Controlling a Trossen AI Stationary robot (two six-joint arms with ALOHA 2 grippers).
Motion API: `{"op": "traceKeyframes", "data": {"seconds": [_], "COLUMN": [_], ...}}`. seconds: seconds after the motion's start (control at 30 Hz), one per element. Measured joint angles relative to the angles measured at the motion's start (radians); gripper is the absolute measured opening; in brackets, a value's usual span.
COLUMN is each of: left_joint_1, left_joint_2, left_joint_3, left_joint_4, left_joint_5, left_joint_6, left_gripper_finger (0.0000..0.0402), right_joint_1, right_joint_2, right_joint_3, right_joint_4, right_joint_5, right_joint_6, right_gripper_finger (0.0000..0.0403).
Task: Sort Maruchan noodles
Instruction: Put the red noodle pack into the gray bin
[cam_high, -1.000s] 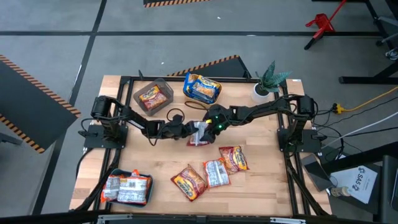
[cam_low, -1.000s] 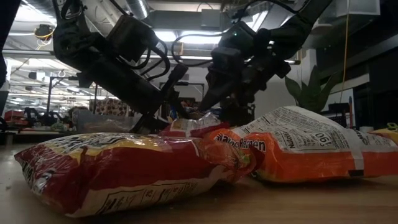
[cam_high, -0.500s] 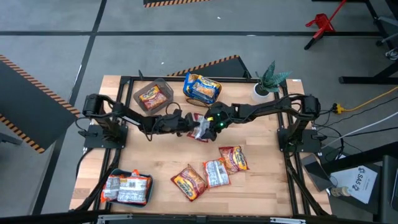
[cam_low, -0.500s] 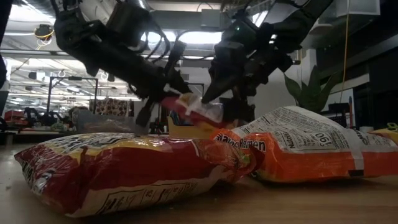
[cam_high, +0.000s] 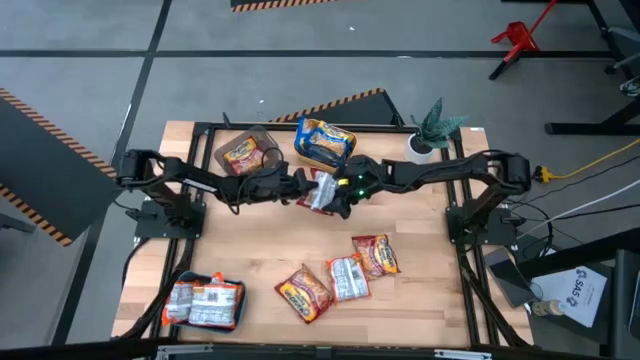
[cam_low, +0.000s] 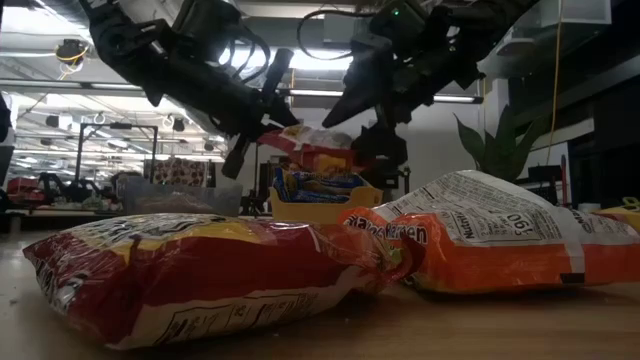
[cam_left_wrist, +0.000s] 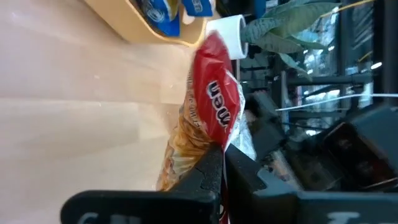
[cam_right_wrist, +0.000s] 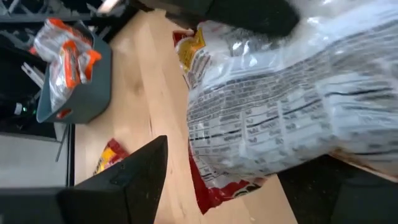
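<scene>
Item: red noodle packet (cam_high: 321, 190), held above the worktop (cam_high: 250, 250) beside the yellow bin (cam_high: 322, 143), clamped in left gripper (cam_high: 303, 187) jaws; right gripper (cam_high: 340, 197) jaws seemingly apart; level carriage advised.

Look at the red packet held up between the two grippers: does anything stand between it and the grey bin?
Nothing visible does. The red packet hangs above the table, gripped by the left gripper, with the right gripper at its other side. The grey bin lies just beyond, across bare wood.
</scene>
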Motion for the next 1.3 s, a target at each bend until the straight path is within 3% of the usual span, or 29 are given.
{"op": "traceKeyframes", "data": {"seconds": [0.37,0.6,0.97,1.2,1.3], "left_joint_1": [0.093,0.197,0.507,0.711,0.780], "left_joint_2": [-0.165,-0.323,-0.572,-0.605,-0.605], "left_joint_3": [-0.001,-0.001,-0.002,-0.001,0.025], "left_joint_4": [-0.198,-0.419,-0.808,-0.933,-1.029], "left_joint_5": [0.049,0.193,0.446,0.598,0.614], "left_joint_6": [0.117,0.227,0.447,0.609,0.701], "left_gripper_finger": [0.0000,0.0000,0.0000,0.0000,0.0000], "right_joint_1": [-0.025,-0.024,-0.024,-0.024,-0.024], "right_joint_2": [-0.048,-0.048,-0.048,-0.047,-0.047], "right_joint_3": [0.000,0.000,-0.002,-0.002,-0.002], "right_joint_4": [-0.037,-0.047,-0.047,-0.049,-0.051], "right_joint_5": [0.031,0.053,0.090,0.116,0.133], "right_joint_6": [-0.004,-0.004,-0.014,-0.012,-0.011], "right_gripper_finger": [0.0269,0.0269,0.0269,0.0269,0.0269]}}
